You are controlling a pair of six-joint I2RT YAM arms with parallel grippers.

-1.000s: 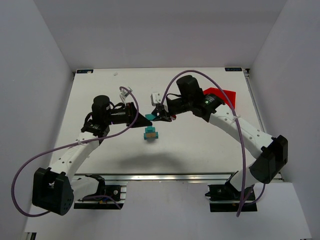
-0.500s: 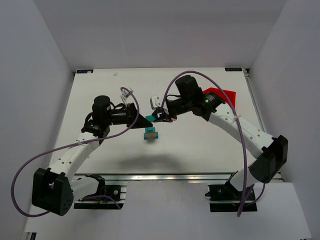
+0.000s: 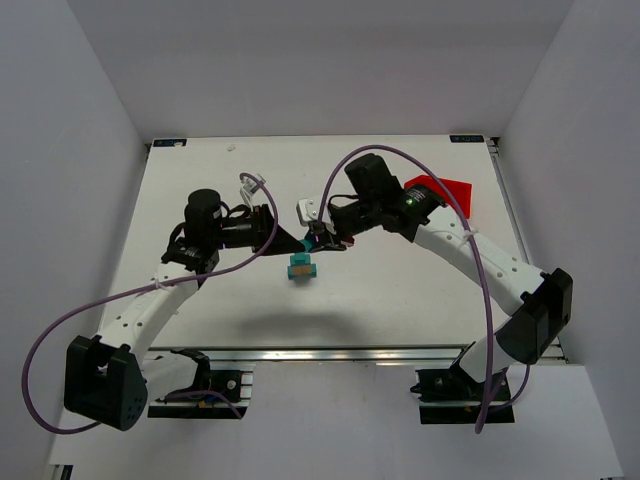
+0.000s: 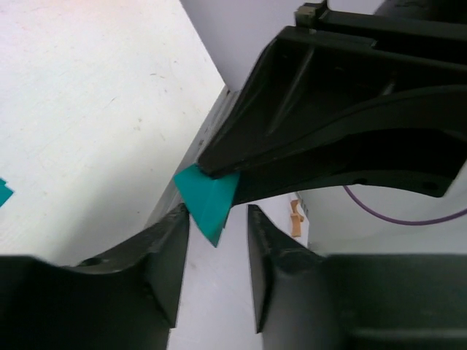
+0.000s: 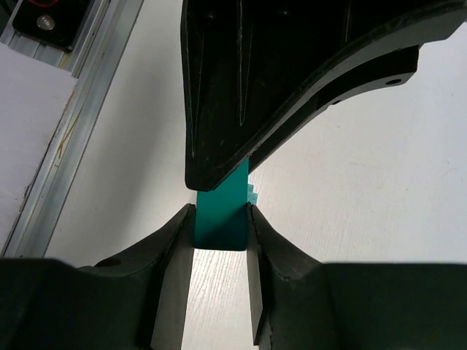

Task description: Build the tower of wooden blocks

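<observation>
A red bin (image 3: 455, 190) sits far right on the white table (image 3: 200, 170).

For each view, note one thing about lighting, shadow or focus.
Top external: soft, even light; a faint blurred shadow on the table nearside of the tower. Left wrist: left gripper's fingers dark, little detail; teal block sharp. Right wrist: same block crisp, no glare.

- The teal block (image 4: 208, 198) juts from the tip of the right hand (image 4: 230, 168), whose black fingers close over its upper side.
- Just below the teal block, the left hand (image 4: 217, 222) holds its two dark fingers apart. The block's lower corner dips into the gap and seems to touch the left-side finger (image 4: 171, 255).
- Left of the teal block lies the white worktop (image 4: 87, 109), with a teal sliver (image 4: 3, 193) at the frame's edge.
- Right of the teal block, a purple cable (image 4: 398, 217) curves under the right hand.
</observation>
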